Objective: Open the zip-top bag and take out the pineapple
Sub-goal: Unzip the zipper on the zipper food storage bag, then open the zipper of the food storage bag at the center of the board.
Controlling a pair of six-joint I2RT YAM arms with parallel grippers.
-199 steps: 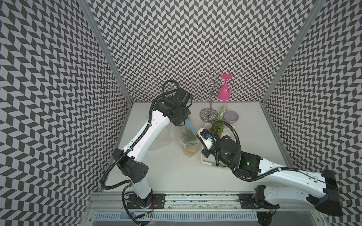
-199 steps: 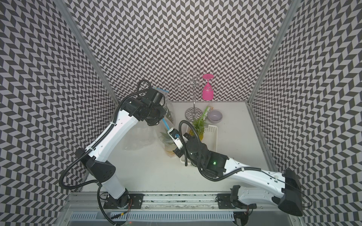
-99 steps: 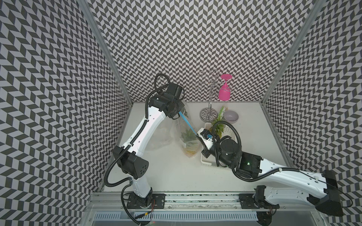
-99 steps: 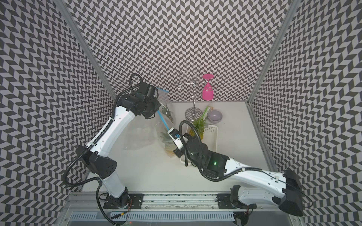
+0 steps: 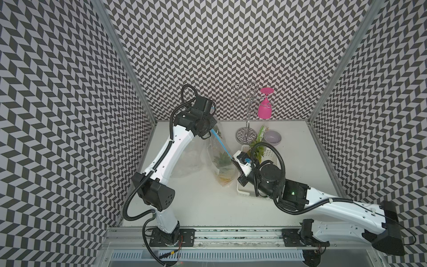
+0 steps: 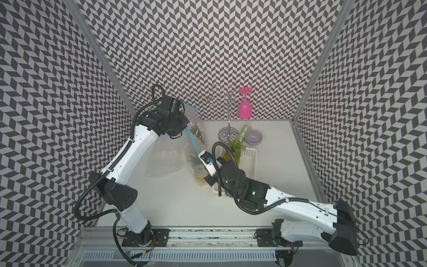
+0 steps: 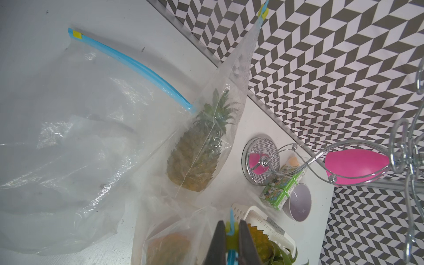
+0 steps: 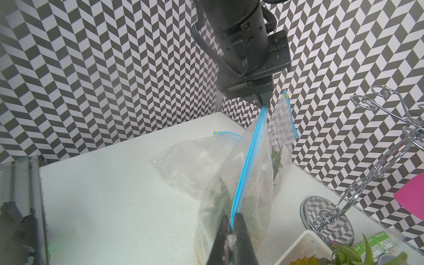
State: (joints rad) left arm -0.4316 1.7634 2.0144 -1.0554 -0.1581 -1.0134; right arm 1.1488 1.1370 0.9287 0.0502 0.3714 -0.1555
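- the left gripper [image 5: 210, 130] is raised near the back left corner, its jaws pinched narrow on one end of the blue zip strip [image 8: 249, 165]; the left wrist view shows a yellow-green tab of the strip between the fingers [image 7: 219, 238].
- the right gripper [image 8: 232, 221] is at about the same height and nearer the middle of the table [image 5: 208, 208], clamped tight on the other end of the same strip.
- the zip-top bag [image 5: 219, 159] hangs between the two grippers, with the strip stretched in a straight, about level line from the left gripper to the right gripper.
- the strip shows as one blue line, its two sides together as far as can be seen.
- the pineapple [image 5: 224, 172] is inside this held bag, green leaves above the yellow body, low in the bag near the tabletop.
- a flat clear bag [image 7: 68, 137] lies on the table just beside the held one, on the left arm's side.
- another bag with a pineapple [image 7: 195, 160] leans at the back wall.
- a white basket [image 6: 250, 159] beside the right gripper holds a further pineapple [image 6: 234, 148].
- behind it are a chrome glass rack [image 5: 247, 134] with a pink glass [image 5: 265, 108] hung upside down, green cartons [image 7: 280, 190] and a purple bowl [image 5: 272, 136].
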